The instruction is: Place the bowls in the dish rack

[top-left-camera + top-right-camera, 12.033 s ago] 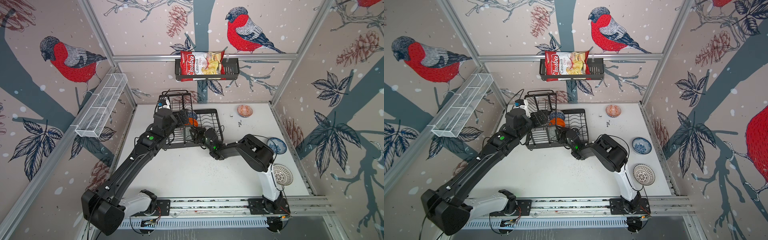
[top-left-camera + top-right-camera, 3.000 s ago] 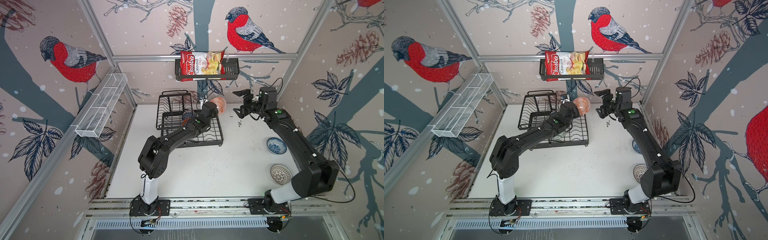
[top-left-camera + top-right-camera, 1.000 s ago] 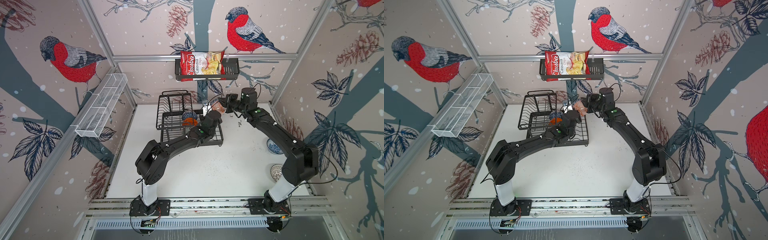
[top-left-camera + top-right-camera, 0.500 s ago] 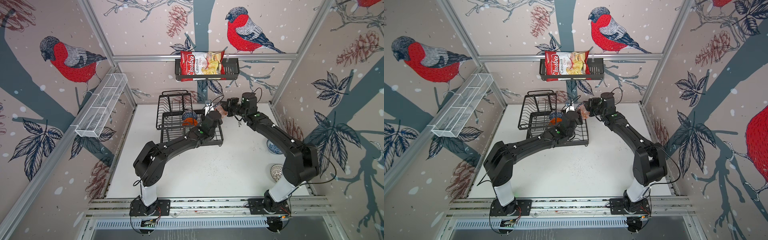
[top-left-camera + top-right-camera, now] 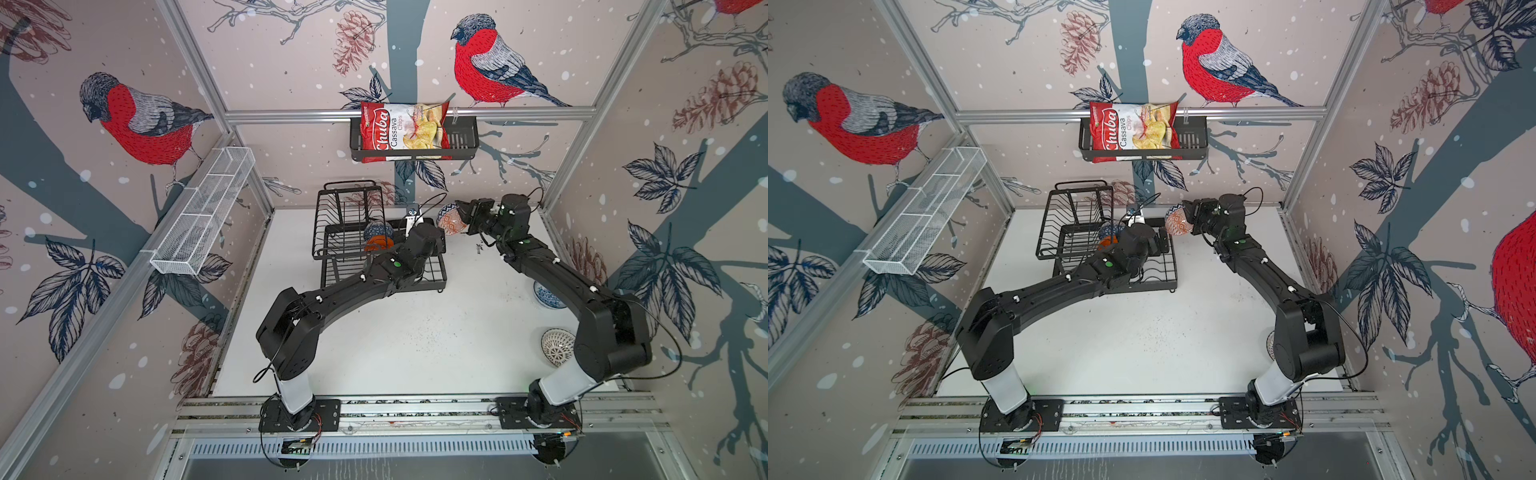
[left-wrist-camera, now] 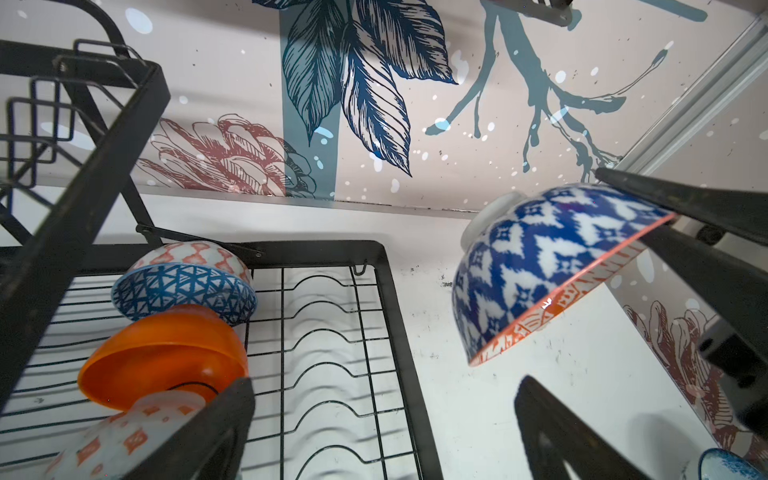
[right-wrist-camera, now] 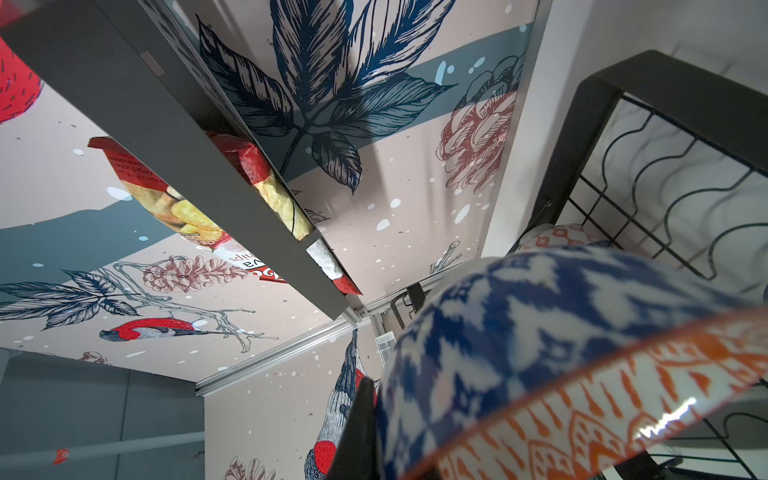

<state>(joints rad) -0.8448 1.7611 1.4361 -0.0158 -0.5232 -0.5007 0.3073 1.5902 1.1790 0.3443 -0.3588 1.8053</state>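
tightly clamped on the rim of the blue-and-orange patterned bowl (image 5: 451, 220) with the right gripper (image 5: 462, 212), aloft at two o'clock off the dish rack (image 5: 444, 270); spread wide, empty at the left gripper (image 6: 386, 386), at the bowl's eight o'clock; racked: orange bowl (image 6: 166, 357), dark-blue geometric bowl (image 6: 183, 291).

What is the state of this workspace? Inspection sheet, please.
surface: white tabletop, speckled with dark crumbs.
job's things: dish rack holds three bowls on edge: blue-triangle bowl, orange bowl, orange-marked white bowl. Blue-flower bowl and lattice bowl sit at the table's right edge. Blue-and-white bowl hangs in the air beside the rack.
clutter: nothing seen beyond the crumbs.
grippers: left gripper open, empty, by the rack; right gripper shut on the blue-and-white bowl's rim.
cables: black cable loops along both arms; none seen snagged.
surroundings: bird-print walls; chips bag in a black shelf basket; white mesh basket.
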